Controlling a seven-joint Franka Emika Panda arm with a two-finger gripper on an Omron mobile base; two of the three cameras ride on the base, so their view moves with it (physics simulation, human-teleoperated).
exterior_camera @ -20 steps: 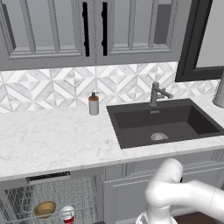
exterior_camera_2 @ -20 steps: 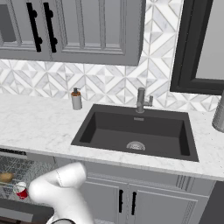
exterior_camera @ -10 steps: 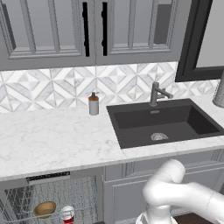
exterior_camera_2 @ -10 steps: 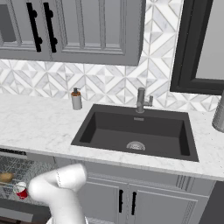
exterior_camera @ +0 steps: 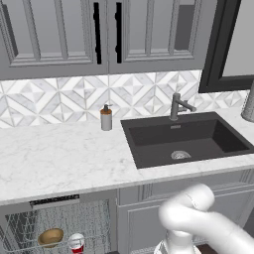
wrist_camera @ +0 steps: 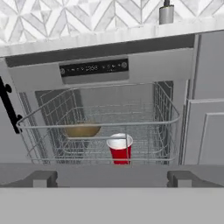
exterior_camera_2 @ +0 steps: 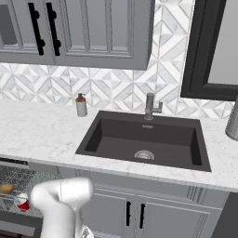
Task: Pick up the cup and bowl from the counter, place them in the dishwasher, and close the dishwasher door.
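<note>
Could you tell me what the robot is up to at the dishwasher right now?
The cup and the bowl both sit in the wire rack of the open dishwasher. The gripper is low in front of the rack, open and holding nothing. Only closing the door is left.

I see a soap bottle (exterior_camera: 106, 118) standing upright by the patterned backsplash (exterior_camera: 59, 99), left of the dark sink (exterior_camera: 186, 140). A grey faucet (exterior_camera: 176, 106) rises behind the basin, with the drain (exterior_camera: 180, 155) at its middle. Grey cabinets (exterior_camera: 99, 34) with black handles (exterior_camera: 97, 32) hang above. A dark-framed window (exterior_camera_2: 216, 51) is at right.
</note>
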